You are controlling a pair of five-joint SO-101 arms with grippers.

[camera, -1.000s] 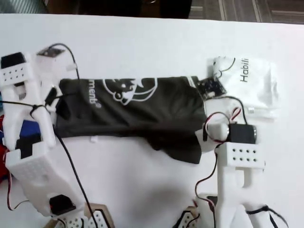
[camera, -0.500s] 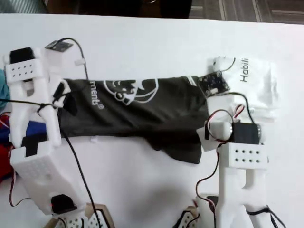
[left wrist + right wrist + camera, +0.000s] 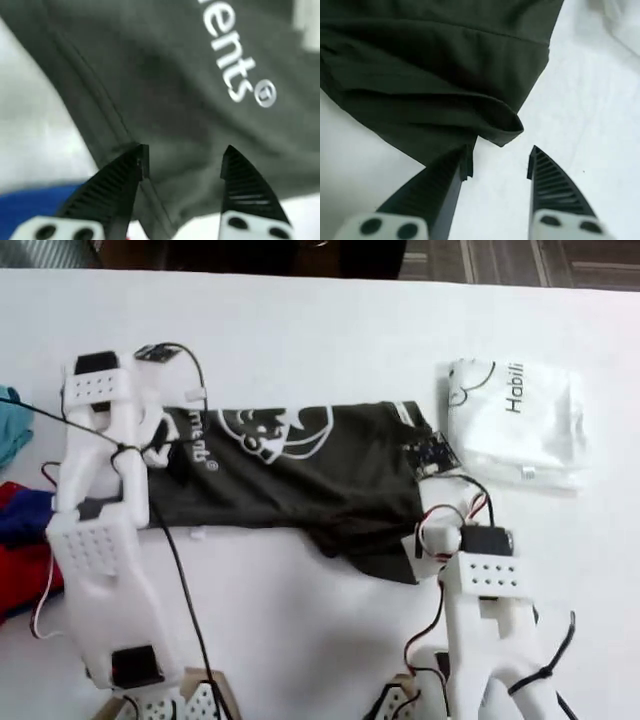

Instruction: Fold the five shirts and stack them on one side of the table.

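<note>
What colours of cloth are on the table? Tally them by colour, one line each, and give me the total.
Black shirt: 1
White folded shirt: 1
Teal cloth, cut off at the table's edge: 1
Red cloth, cut off at the edge: 1
Blue cloth, lying on the red one: 1
Total: 5

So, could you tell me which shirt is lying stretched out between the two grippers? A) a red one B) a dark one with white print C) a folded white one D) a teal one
B: the dark shirt with white print lies between the left gripper and the right gripper, each open at one end of it; the white shirt sits folded off to the side.
</note>
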